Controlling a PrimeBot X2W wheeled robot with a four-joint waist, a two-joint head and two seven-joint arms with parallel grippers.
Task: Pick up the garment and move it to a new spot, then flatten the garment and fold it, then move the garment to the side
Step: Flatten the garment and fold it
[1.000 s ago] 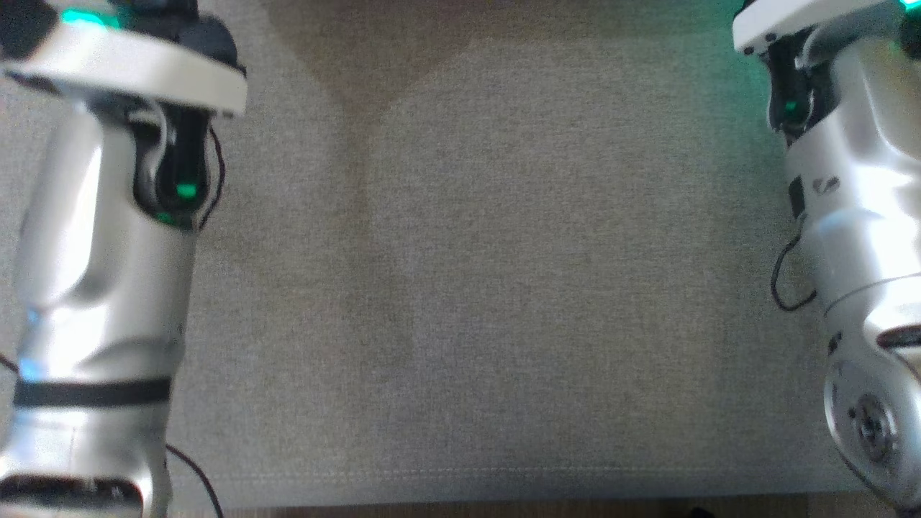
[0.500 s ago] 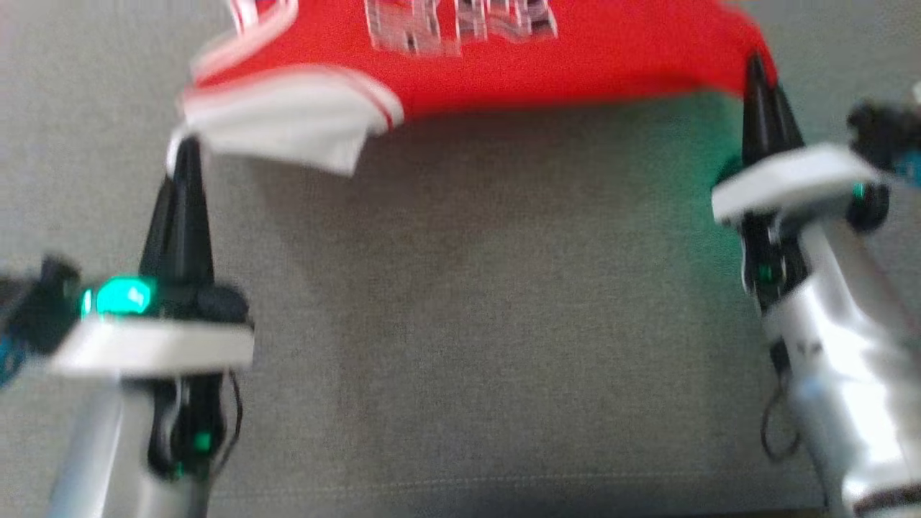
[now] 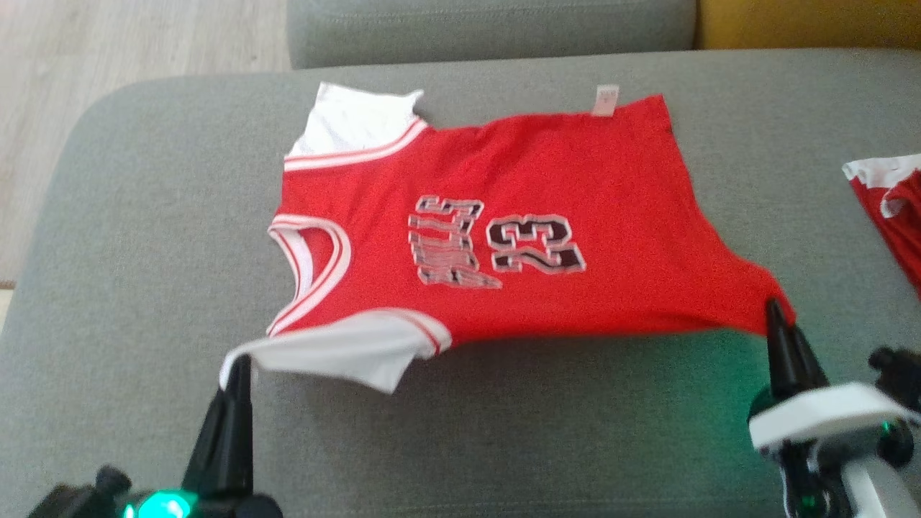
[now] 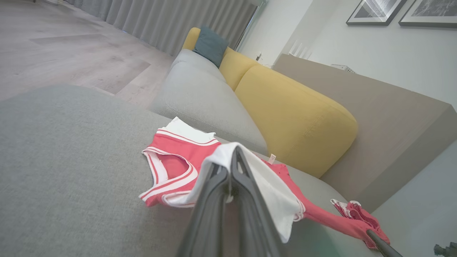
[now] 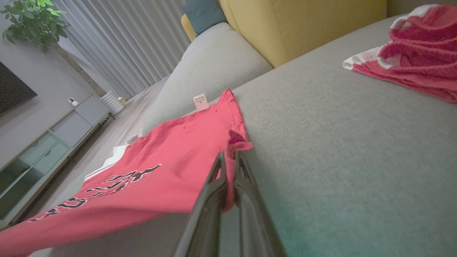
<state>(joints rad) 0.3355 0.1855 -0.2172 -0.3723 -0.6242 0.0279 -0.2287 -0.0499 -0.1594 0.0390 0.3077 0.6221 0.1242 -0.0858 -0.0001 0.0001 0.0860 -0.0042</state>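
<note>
Just a grey sofa seat (image 3: 129, 216) here. The red jersey (image 3: 611, 208) is spread across the middle, and another crumpled red garment (image 3: 892, 208) sits well off to its right.

Lettering beside the number on the garment (image 3: 619, 187) is unreadably blurred.

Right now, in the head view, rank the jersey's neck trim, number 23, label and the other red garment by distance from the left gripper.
1. neck trim, just beyond the left gripper.
2. number 23, middle of the jersey.
3. label, on the far edge.
4. other red garment, far right.
</note>
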